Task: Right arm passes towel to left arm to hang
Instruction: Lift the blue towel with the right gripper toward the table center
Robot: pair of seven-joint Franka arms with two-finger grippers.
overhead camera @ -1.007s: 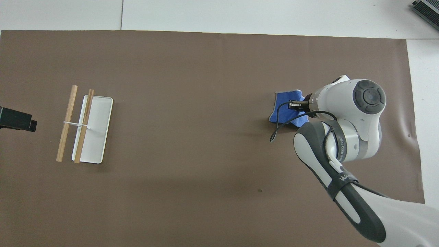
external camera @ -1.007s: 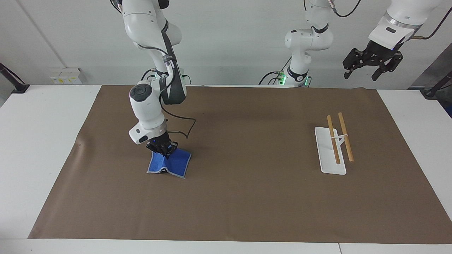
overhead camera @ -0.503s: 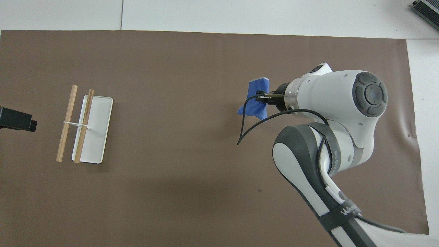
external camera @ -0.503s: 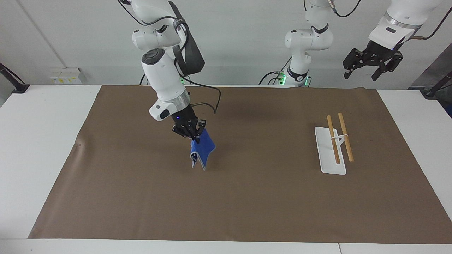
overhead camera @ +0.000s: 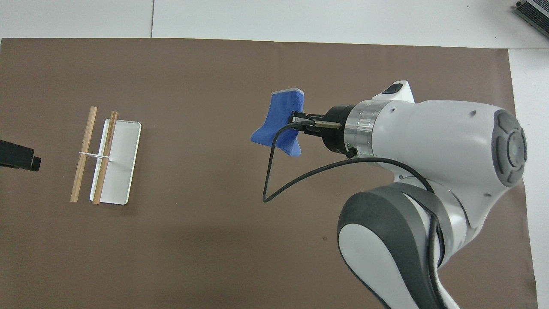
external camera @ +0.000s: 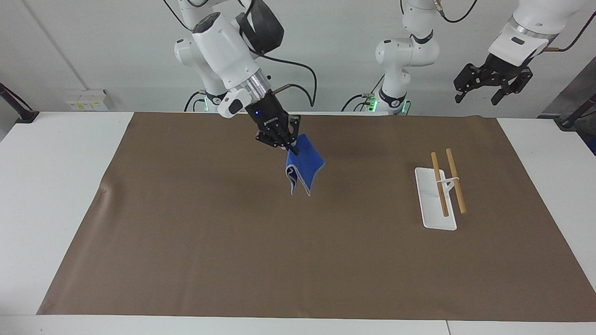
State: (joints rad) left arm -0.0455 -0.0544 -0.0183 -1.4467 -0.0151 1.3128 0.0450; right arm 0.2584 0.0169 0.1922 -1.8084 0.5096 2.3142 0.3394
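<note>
Towel [external camera: 303, 168] hangs unlabelled from the right pincer [external camera: 292, 150] above the mat [external camera: 298, 260].

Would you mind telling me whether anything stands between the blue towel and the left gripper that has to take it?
Nothing visible does. The right gripper is shut on the towel, holding it up over the brown mat. The left gripper hangs open, high at its own end. The rack sits low on the mat, under that path.

towel [external camera: 305, 165]: bright blue, pale-grey edge | mat [external camera: 233, 260]: plain brown | table [external camera: 56, 153]: white | rack [external camera: 435, 204]: white base, tan wooden bars | arms: white, black grippers
</note>
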